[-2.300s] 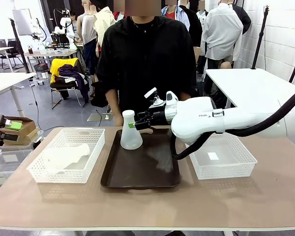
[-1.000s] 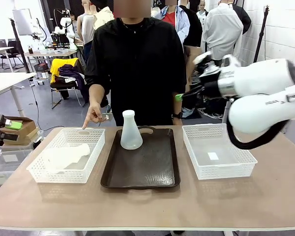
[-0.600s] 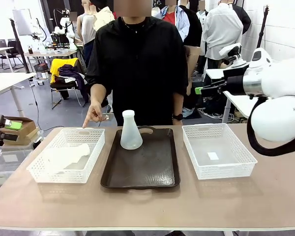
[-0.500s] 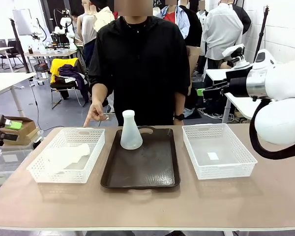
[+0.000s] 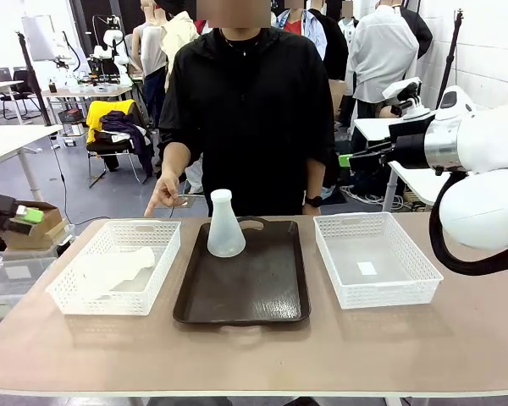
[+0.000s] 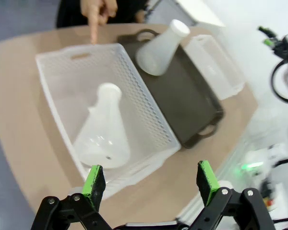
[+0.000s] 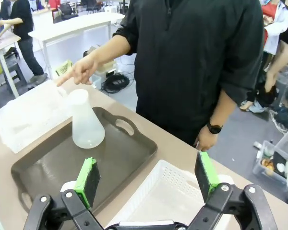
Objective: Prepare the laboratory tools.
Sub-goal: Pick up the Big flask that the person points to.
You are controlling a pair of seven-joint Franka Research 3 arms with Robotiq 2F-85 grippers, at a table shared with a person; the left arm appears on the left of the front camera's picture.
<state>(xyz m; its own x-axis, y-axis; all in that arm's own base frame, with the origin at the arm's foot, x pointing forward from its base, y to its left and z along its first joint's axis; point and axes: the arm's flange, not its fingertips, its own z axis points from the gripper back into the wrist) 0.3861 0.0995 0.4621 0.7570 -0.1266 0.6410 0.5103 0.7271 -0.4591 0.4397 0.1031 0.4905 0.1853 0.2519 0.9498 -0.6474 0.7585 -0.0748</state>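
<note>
One frosted-white conical flask [image 5: 225,225] stands upright at the far left of the dark brown tray [image 5: 245,296]. A second flask [image 5: 110,269] lies on its side in the left white basket [image 5: 161,271]. My right gripper [image 5: 349,158] hangs open and empty high above the right basket's far edge. At the far left, off the table, my left gripper [image 5: 25,217] is open and empty. The left wrist view looks down between my open left gripper [image 6: 151,179] at the lying flask [image 6: 103,129] and the upright flask [image 6: 161,48]. My open right gripper [image 7: 146,177] faces the standing flask [image 7: 86,127].
A person stands at the far side, one hand [image 5: 162,196] pointing a finger down at the left basket's far rim. An empty white basket [image 5: 377,292] sits right of the tray. The table's near half is bare wood.
My right gripper has let go of the upright flask on the tray and drawn back up and to the right. The person's hand came forward and points at the left basket.
</note>
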